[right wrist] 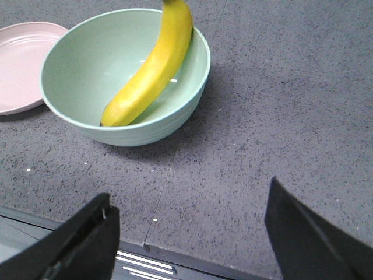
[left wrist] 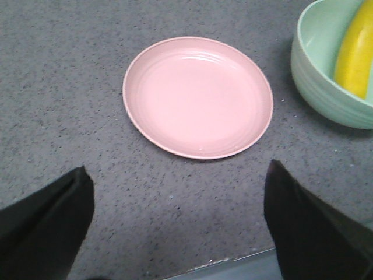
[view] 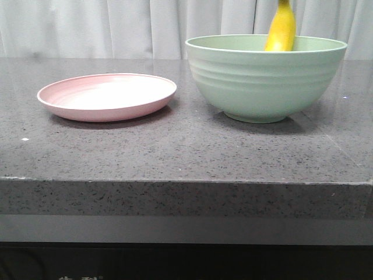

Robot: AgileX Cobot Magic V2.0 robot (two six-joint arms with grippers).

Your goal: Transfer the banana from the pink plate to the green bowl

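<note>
The banana (view: 281, 29) leans inside the green bowl (view: 262, 81) at the right of the table, its upper end sticking up over the far rim. It also shows in the right wrist view (right wrist: 148, 70) lying against the bowl's (right wrist: 70, 70) inner wall, and in the left wrist view (left wrist: 356, 52) in the bowl (left wrist: 315, 64). The pink plate (view: 108, 96) sits empty at the left; it shows in the left wrist view (left wrist: 198, 96) and the right wrist view (right wrist: 20, 64). My left gripper (left wrist: 178, 216) is open and empty above the table's front edge, near the plate. My right gripper (right wrist: 189, 227) is open and empty near the front edge, short of the bowl. Neither gripper shows in the front view.
The dark speckled stone table (view: 186, 146) has a front edge (view: 186, 182) close below both grippers. A seam in the tabletop (right wrist: 169, 175) runs toward the bowl. White curtains (view: 87, 26) hang behind the table.
</note>
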